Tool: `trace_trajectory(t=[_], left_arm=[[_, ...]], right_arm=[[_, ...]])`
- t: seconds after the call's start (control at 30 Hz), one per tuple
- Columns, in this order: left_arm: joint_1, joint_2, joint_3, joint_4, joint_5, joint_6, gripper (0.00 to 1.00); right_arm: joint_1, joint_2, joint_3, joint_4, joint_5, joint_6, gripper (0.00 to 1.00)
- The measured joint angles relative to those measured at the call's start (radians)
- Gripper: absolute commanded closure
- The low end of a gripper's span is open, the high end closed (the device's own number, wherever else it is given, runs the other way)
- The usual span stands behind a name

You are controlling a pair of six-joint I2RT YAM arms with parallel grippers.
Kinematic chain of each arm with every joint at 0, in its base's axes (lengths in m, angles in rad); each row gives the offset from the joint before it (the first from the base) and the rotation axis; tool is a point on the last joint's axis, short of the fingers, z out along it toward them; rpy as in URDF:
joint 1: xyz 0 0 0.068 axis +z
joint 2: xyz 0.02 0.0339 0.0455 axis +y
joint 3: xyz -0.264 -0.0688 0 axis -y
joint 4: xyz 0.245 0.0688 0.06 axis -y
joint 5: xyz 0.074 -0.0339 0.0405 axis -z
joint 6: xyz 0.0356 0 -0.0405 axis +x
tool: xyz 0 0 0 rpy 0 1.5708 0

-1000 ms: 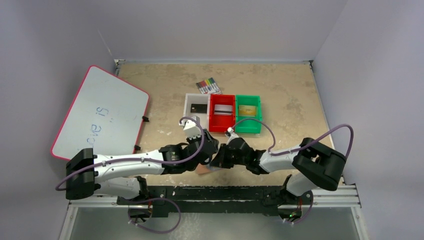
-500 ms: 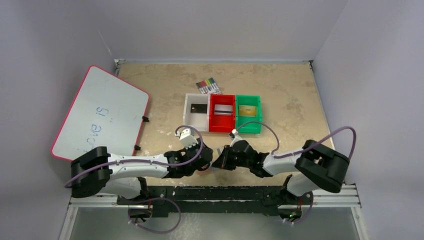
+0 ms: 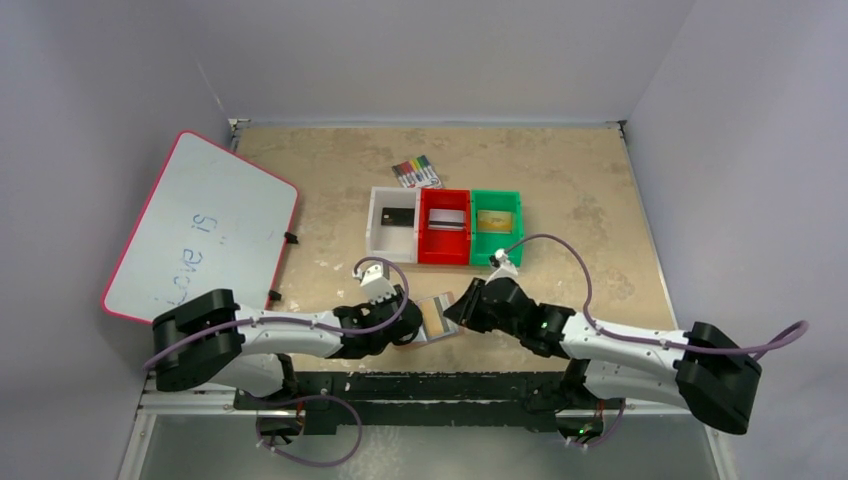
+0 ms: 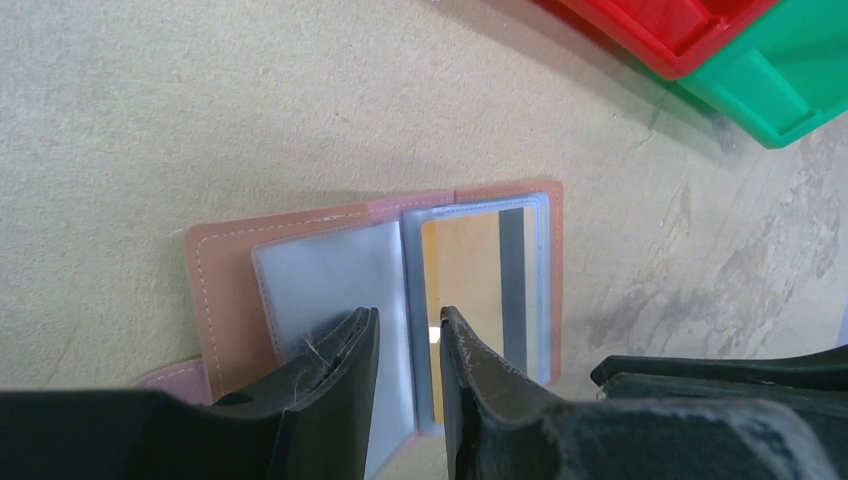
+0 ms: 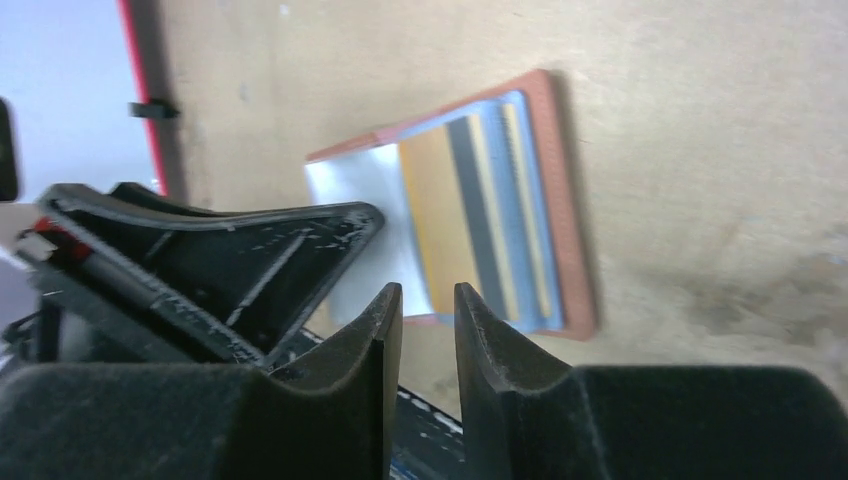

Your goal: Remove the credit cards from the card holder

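Note:
The tan card holder [image 3: 437, 318] lies open and flat on the table near the front edge. In the left wrist view [image 4: 228, 290] its left clear pocket looks empty, and its right pocket holds a gold credit card [image 4: 462, 270] with a dark stripe. The holder also shows in the right wrist view [image 5: 560, 200]. My left gripper [image 3: 408, 328] sits over the holder's left part, jaws almost together, gripping nothing. My right gripper [image 3: 458, 312] is just right of the holder [image 5: 428, 290], jaws almost together and empty.
White bin [image 3: 392, 222] holds a black card, red bin [image 3: 444, 245] a silver card, green bin [image 3: 497, 250] a gold card. A marker pack [image 3: 417, 171] lies behind them. The red-rimmed whiteboard [image 3: 200, 225] is at the left. The rail runs along the front.
The holder, hidden between both grippers before, now lies open on the table. My right gripper has drawn back to the right. My left gripper has shifted slightly left and down.

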Motion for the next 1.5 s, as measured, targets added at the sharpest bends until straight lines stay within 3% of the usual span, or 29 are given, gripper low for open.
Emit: trace_trajectory(t=[0.23, 0.4, 0.9, 1.5], left_arm=[[0.001, 0.034, 0.000, 0.034, 0.044, 0.029, 0.71], [0.001, 0.034, 0.000, 0.043, 0.053, 0.036, 0.70], [0.001, 0.055, 0.002, 0.053, 0.065, 0.037, 0.70], [0.002, 0.082, 0.007, 0.098, 0.064, 0.055, 0.72]], right_arm=[[-0.013, 0.088, 0.055, -0.143, 0.022, -0.035, 0.73], [-0.030, 0.142, 0.111, -0.157, 0.014, -0.097, 0.74], [-0.095, 0.246, 0.124, -0.069, -0.110, -0.223, 0.78], [-0.107, 0.303, 0.105, 0.020, -0.140, -0.229, 0.89]])
